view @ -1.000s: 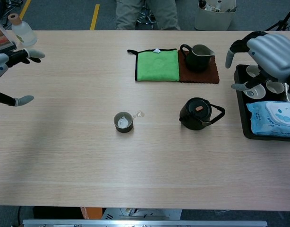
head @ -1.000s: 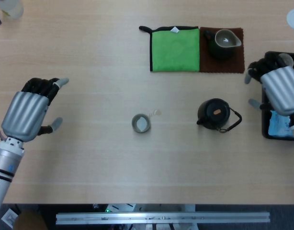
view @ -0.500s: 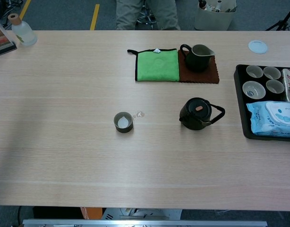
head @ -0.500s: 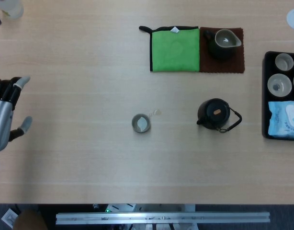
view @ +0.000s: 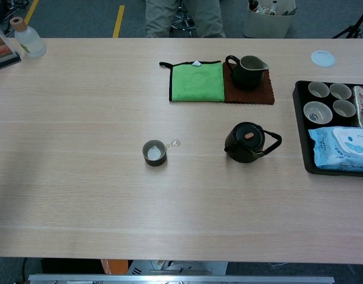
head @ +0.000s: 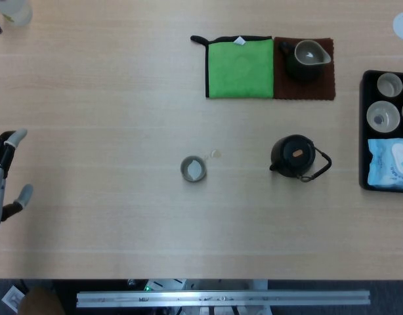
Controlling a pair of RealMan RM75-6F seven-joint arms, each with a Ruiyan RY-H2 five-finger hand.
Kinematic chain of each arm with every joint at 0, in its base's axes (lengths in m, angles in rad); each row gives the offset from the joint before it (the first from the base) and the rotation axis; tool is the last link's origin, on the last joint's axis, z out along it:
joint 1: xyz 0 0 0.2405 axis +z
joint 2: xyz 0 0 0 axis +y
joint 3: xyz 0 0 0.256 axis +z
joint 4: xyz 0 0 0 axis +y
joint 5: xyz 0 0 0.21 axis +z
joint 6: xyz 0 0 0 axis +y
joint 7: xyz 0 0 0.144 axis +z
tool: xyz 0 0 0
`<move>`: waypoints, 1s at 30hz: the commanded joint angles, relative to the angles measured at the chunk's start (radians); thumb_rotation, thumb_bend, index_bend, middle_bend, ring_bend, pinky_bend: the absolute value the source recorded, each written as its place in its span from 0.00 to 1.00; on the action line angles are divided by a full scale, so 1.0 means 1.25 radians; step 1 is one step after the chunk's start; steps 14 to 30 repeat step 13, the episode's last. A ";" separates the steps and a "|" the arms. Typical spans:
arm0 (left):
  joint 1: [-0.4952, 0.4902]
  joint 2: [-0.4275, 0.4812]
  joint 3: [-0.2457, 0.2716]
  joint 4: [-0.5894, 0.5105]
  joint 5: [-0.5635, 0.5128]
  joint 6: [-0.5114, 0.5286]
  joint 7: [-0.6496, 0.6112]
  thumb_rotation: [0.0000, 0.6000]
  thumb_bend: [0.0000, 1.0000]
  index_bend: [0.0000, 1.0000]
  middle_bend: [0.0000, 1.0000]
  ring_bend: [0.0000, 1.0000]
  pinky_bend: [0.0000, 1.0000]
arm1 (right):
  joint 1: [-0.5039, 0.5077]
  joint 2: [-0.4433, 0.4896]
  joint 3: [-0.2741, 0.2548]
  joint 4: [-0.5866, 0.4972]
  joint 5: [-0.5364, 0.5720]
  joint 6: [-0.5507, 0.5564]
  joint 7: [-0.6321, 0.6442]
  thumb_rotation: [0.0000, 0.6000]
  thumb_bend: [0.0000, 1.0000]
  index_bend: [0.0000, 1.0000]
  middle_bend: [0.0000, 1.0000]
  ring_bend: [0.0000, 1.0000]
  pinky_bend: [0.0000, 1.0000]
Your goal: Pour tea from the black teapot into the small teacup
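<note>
Black teapot (head: 295,156) and teacup (head: 193,169) stand apart on the bench, untouched, while the left hand (head: 3,177), fingers apart, has withdrawn to the edge and the right has gone, so pouring seems over.

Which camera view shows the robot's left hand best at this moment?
The head view: only there the left hand shows, at the left edge of the table, partly cut off, fingers apart and holding nothing. The chest view shows nothing of it.
</note>
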 commanded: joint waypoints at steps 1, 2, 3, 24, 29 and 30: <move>0.005 0.002 0.004 0.002 0.005 -0.001 -0.002 1.00 0.25 0.14 0.21 0.20 0.17 | -0.003 0.005 -0.002 -0.004 -0.008 -0.007 -0.002 1.00 0.09 0.47 0.47 0.34 0.30; 0.007 0.002 0.004 0.004 0.006 -0.003 -0.003 1.00 0.25 0.14 0.21 0.20 0.17 | -0.004 0.006 -0.002 -0.005 -0.010 -0.009 -0.002 1.00 0.09 0.47 0.47 0.34 0.30; 0.008 0.001 0.004 0.004 0.006 -0.005 -0.003 1.00 0.25 0.14 0.21 0.20 0.17 | -0.005 0.006 -0.002 -0.006 -0.011 -0.012 -0.003 1.00 0.09 0.47 0.47 0.34 0.30; 0.011 -0.005 -0.016 0.011 -0.006 -0.017 -0.011 1.00 0.25 0.14 0.21 0.20 0.17 | -0.009 0.010 0.003 -0.020 -0.015 -0.037 -0.013 1.00 0.09 0.47 0.47 0.34 0.30; 0.011 -0.005 -0.016 0.011 -0.006 -0.017 -0.011 1.00 0.25 0.14 0.21 0.20 0.17 | -0.009 0.010 0.003 -0.020 -0.015 -0.037 -0.013 1.00 0.09 0.47 0.47 0.34 0.30; 0.011 -0.005 -0.016 0.011 -0.006 -0.017 -0.011 1.00 0.25 0.14 0.21 0.20 0.17 | -0.009 0.010 0.003 -0.020 -0.015 -0.037 -0.013 1.00 0.09 0.47 0.47 0.34 0.30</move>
